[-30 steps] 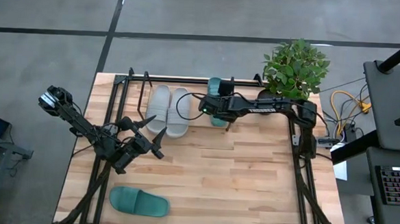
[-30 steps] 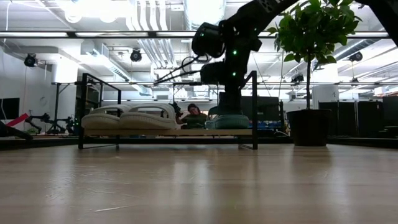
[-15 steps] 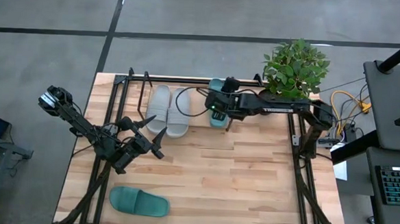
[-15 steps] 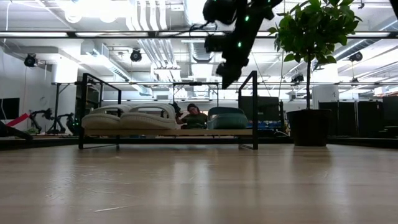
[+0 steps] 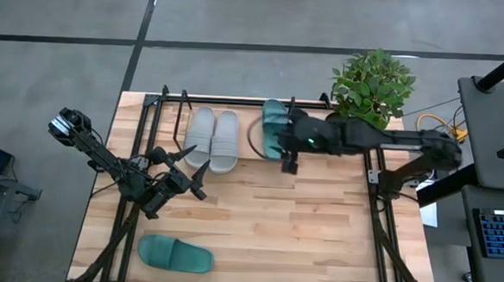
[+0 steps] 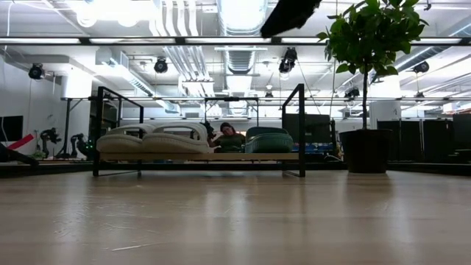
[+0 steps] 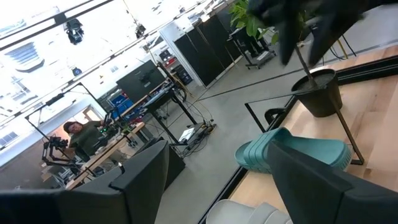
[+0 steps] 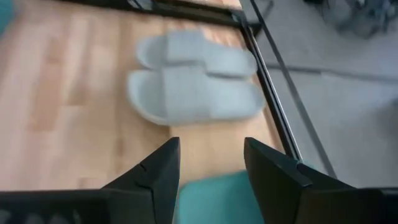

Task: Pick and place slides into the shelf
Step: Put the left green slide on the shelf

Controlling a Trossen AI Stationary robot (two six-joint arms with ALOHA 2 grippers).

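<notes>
Teal slide (image 5: pixel 174 255) lies alone on the near surface (image 5: pixel 299 230), still to be shelved; the left claw (image 5: pixel 194 168) waits apart nearby. Farther, the right claw (image 5: pixel 289 164) hovers apart, empty. Three slides already sit on the shelf (image 5: pixel 247 101).

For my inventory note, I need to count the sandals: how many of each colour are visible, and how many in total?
Light grey rubber slide sandals: 2, side by side on the shelf.
Dark teal green rubber slide sandals: 2, one on the shelf, one on the wooden tabletop.
Total: 4
</notes>
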